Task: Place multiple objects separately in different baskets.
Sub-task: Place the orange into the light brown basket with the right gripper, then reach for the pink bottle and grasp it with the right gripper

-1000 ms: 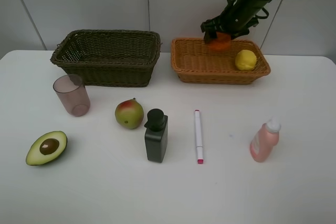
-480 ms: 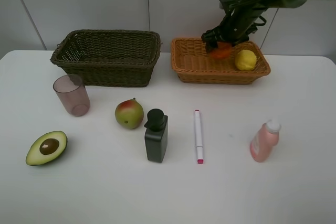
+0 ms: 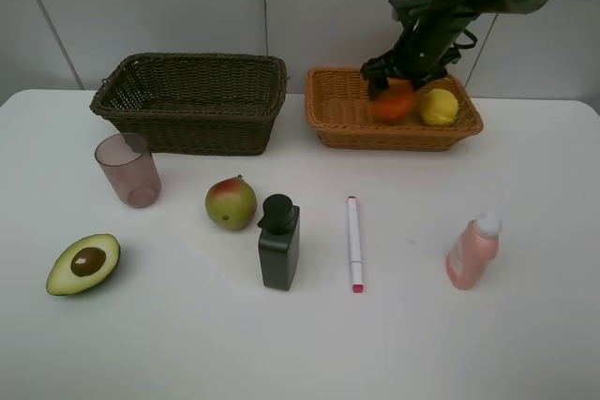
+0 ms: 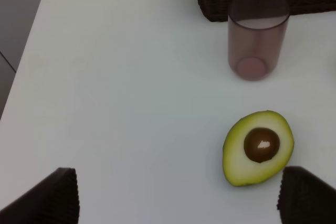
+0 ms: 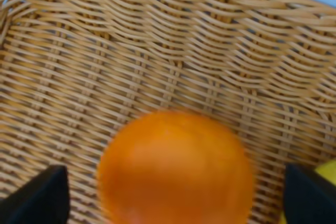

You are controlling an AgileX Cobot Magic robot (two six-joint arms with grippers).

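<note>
The right hand hangs over the tan basket, at the back of the table. This hand is open. Its two fingers stand wide, one on each side of the orange, and they do not touch it. The orange is just under the hand, inside the tan basket. It looks blurry from close up, so I cannot tell if it sits on the bottom. The lemon is in the same basket, just beside the orange, on the side away from the dark basket.

The dark basket stands next to the tan one. It is deeper.

The other things are on the table, in front of the baskets. The cup stands upright just in front of the dark basket. The avocado lies near the cup, cut side up, with its brown pit showing. The pear sits near the middle. The black bottle stands upright just beside the pear. The marker lies flat, with its pink cap toward the front edge. The pink bottle stands well apart from the marker and leans a little.

The left hand is over the table by the avocado. It is wide open and holds nothing.
</note>
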